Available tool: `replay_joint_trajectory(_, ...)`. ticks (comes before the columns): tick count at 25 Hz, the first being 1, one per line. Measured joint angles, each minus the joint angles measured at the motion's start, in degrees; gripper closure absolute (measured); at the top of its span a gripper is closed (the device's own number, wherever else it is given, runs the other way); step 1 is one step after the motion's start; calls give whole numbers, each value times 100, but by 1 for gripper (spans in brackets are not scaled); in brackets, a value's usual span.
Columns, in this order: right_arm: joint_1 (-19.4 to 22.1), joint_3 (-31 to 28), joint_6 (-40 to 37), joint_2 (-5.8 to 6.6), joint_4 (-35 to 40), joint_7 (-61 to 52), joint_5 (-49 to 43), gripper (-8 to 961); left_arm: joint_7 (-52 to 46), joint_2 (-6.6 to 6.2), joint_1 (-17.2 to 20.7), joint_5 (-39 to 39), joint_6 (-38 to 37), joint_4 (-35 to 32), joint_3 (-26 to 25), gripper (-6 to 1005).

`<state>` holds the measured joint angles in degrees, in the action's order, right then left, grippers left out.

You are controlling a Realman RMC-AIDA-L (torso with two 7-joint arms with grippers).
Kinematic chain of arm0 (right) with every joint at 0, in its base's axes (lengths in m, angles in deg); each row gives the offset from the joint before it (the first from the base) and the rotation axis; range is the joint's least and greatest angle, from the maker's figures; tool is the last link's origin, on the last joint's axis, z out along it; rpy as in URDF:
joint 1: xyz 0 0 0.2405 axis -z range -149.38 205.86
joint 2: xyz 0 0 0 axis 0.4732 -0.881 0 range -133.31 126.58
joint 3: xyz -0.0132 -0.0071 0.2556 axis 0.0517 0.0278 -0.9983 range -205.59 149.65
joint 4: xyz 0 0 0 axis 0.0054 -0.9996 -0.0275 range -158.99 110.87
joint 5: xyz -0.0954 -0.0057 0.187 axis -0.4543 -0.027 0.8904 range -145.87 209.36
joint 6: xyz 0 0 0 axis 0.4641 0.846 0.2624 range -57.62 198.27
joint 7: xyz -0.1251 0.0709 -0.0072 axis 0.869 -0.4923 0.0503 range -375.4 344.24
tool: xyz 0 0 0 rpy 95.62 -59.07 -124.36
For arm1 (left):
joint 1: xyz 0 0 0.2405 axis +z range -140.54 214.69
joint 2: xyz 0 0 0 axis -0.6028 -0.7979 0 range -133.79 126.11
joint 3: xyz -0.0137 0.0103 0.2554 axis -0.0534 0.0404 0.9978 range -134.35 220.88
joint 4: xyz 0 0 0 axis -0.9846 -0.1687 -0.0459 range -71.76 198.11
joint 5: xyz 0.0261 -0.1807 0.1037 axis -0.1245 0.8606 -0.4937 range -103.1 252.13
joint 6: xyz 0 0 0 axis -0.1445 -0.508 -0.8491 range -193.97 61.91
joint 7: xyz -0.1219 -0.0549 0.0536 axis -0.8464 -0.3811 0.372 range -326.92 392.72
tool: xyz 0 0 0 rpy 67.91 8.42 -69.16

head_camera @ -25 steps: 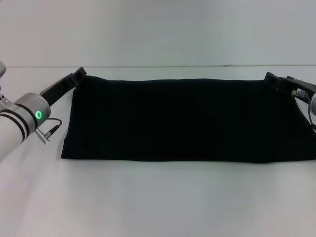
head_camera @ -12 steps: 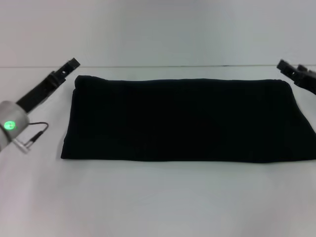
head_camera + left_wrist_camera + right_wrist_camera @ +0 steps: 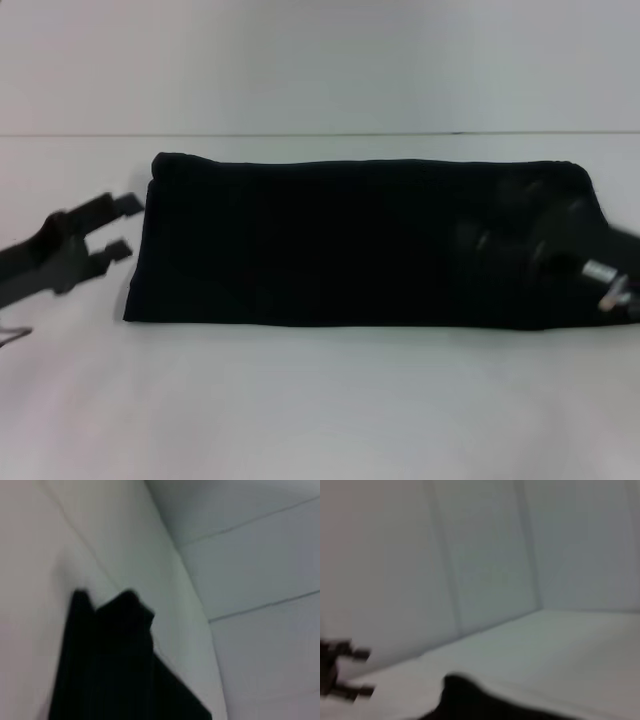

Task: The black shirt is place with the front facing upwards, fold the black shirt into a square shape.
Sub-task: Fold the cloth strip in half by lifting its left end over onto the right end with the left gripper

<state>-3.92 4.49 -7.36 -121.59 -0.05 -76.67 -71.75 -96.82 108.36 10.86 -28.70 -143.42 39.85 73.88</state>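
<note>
Just off the shirt's left edge, the left gripper's fingers are spread and empty; the right gripper hangs blurred over its right end, grip unclear. Folded on the table, it looks soft and limp; take its corners.

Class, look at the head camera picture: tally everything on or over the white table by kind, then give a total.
Black shirt, folded into a long band: 1
Robot grippers, left gripper beside the shirt's left end, right gripper over its right part: 2
Total: 3
</note>
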Motion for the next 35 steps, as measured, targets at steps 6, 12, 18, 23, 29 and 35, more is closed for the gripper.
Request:
replay_joint_trajectory(6, -38, 243, 392, -155, -87, 538, -362, 20, -1142, -32, 254, -920, -435, -438, -207, 138)
replay_joint_trajectory(12, -92, 466, 733, -162, -206, 559, -364, 9, -1502, -31, 256, -1365, -315, -322, -352, 137)
replay_joint_trajectory(18, -117, 539, 763, -172, -244, 562, -358, 9, -1547, 3, 169, -1378, 9, -68, -352, 137)
replay_joint_trajectory(23, -123, 542, 764, -174, -266, 563, -341, 8, -1559, 7, 100, -1384, 289, 65, -317, 137)
replay_joint_trajectory(29, -127, 542, 721, -174, -267, 563, -322, 8, -1565, 26, 30, -1397, 633, 132, -250, 138)
replay_joint_trajectory(35, -125, 542, 707, -174, -267, 536, -319, 8, -1566, 44, -54, -1402, 802, 150, -209, 137)
